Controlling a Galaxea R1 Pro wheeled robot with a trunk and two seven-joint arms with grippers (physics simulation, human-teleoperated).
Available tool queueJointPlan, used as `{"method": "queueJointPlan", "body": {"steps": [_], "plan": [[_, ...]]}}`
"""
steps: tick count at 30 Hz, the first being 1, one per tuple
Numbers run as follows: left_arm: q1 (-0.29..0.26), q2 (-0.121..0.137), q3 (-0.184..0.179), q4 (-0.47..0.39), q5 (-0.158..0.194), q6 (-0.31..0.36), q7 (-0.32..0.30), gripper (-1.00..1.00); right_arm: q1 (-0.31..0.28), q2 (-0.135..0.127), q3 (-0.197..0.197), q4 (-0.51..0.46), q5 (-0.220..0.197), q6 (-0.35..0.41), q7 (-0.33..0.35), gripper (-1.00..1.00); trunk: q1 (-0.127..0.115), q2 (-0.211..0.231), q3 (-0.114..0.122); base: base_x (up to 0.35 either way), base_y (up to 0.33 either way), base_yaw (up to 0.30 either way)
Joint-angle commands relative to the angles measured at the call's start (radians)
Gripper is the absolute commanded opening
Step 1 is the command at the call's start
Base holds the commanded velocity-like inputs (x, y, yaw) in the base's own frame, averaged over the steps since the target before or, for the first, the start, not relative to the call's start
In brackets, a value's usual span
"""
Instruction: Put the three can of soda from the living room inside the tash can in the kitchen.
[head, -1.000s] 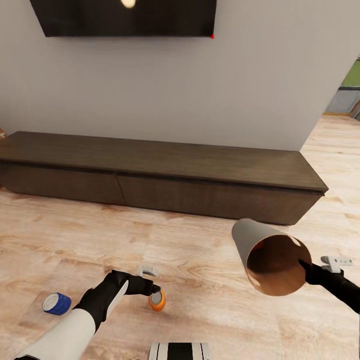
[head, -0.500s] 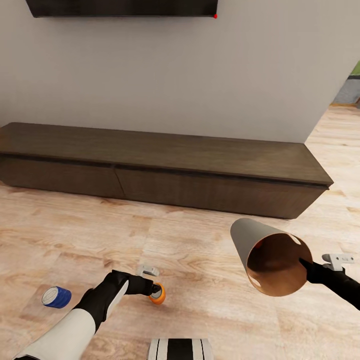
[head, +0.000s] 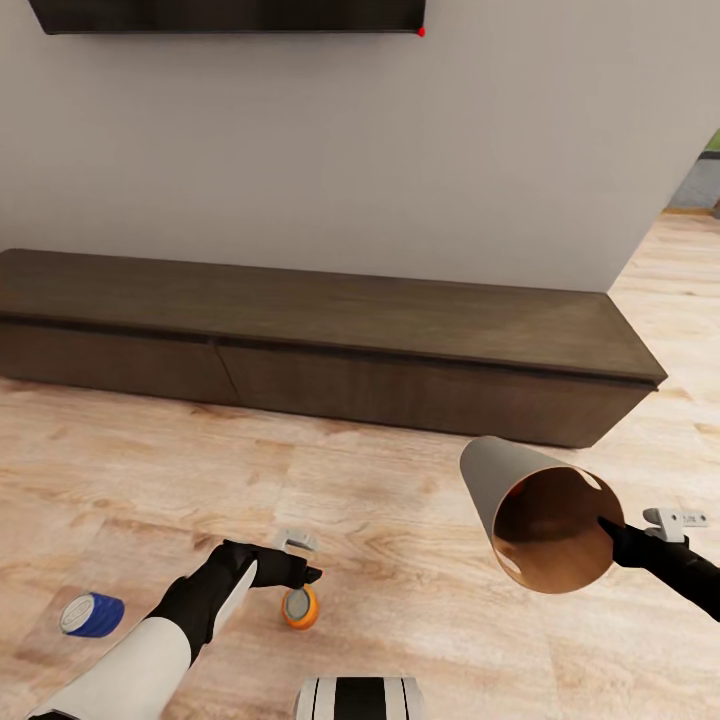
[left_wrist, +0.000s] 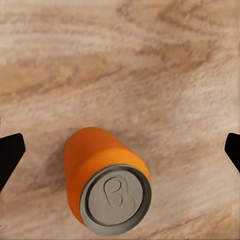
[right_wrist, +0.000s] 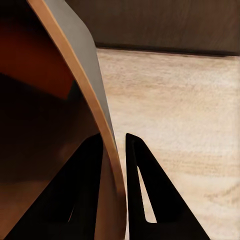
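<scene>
One orange soda can (left_wrist: 106, 186) with a grey top lies under the wide-spread left gripper (left_wrist: 120, 150); right gripper (right_wrist: 114, 150) pinches the tan bin (head: 540, 512).

The TV (head: 228, 15) at 12 o'clock is cut off by the top edge, so just its bottom strip shows. The low dark cabinet (head: 330, 330) runs off at 9 o'clock. In the left wrist view the orange can (left_wrist: 106, 179) hides the floor under it. The right claw (right_wrist: 116, 150) pinches the bin's (right_wrist: 75, 90) rim, and the bin runs off the edge.
</scene>
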Motion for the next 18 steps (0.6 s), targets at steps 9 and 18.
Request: {"method": "queueJointPlan", "body": {"steps": [9,18], "plan": [[0.000,0.000,0.000,0.003,0.000,-0.002,0.002,1.00,0.000,0.001,0.000,0.000,-0.010,0.003,0.004,-1.00,0.003,-0.002,-0.027,0.010,-0.006,0.000],[0.000,0.000,-0.001,0.003,0.000,-0.002,0.004,1.00,0.000,-0.002,0.004,-0.001,-0.009,0.009,0.003,-1.00,0.007,-0.004,-0.062,0.000,0.000,0.000]]}}
